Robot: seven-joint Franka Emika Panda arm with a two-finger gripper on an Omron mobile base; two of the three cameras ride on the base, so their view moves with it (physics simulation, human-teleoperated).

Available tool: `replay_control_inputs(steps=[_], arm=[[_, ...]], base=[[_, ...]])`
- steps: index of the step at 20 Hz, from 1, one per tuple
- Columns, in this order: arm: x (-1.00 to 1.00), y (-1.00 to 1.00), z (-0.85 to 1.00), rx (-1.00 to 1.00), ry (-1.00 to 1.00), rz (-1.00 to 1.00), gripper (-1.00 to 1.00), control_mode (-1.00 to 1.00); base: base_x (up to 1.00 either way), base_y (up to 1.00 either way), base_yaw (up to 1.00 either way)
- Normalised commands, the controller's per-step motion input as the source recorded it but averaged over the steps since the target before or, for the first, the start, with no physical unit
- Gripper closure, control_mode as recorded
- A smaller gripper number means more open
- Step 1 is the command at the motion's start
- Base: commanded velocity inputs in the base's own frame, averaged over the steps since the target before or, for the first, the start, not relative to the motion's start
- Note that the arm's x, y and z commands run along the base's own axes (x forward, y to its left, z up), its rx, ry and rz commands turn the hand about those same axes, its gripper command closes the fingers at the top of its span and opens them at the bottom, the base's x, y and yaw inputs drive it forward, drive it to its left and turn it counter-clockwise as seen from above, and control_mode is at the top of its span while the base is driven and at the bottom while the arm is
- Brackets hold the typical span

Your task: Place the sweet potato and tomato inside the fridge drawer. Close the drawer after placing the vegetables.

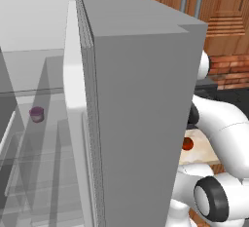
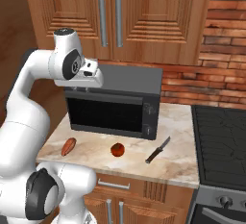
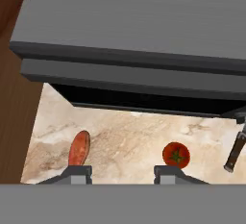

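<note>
Fingers (image 3: 122, 171) hover above counter — tomato (image 3: 176, 154) right, sweet potato (image 3: 79, 148) left.

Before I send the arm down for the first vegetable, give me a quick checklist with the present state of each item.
1. Sweet potato free on the counter, nothing on it: ok.
2. Tomato free on the counter, apart from the knife: ok.
3. Pincer empty, hanging above the counter between the two vegetables: ok.
4. Pincer spread for a grab: ok.
5. Microwave door shut, out of the way: ok.
6. Fridge drawer pulled out and ready: cannot tell; the fridge door blocks most of the left base view.
</note>
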Motion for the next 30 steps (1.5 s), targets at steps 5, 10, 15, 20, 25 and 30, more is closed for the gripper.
replay_control_inputs(steps=[5,10,15,20,25,30], arm=[[-0.09,-0.02,0.0,0.01,-0.01,0.0,-1.0,-1.0],[-0.33,0.03,-0.49,-0.01,0.0,-0.03,-1.0,-1.0],[-0.44,0.21,-0.99,-0.02,0.08,-0.14,-1.0,-1.0],[-0.15,0.16,-1.0,0.0,0.19,-0.09,-1.0,-1.0],[0.0,0.04,-0.7,-0.04,0.2,0.0,-1.0,-1.0],[0.01,0.26,-0.46,-0.03,0.09,0.0,-1.0,-1.0]], base=[[0.0,0.0,0.0],[0.0,0.0,0.0],[0.0,0.0,0.0],[0.0,0.0,0.0],[0.0,0.0,0.0],[0.0,0.0,0.0]])
